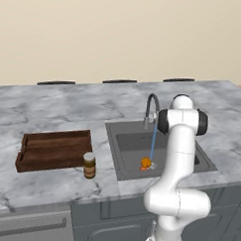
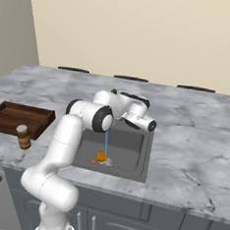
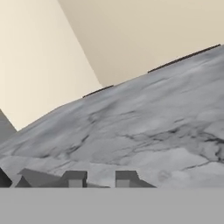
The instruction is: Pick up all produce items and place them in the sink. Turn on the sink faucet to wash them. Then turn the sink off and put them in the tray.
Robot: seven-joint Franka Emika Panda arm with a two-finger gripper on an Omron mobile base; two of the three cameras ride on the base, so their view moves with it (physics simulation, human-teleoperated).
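Marble counter | arm bent over sink | tool open, empty

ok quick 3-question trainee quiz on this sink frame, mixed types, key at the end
1. True or false: water runs from the sink faucet now.
2. Where is the round orange fruit? A) tray B) sink C) counter
3. What stands on the counter just right of the tray?

Key:
1. True, a blue stream falls into the sink.
2. B
3. The brown jar.
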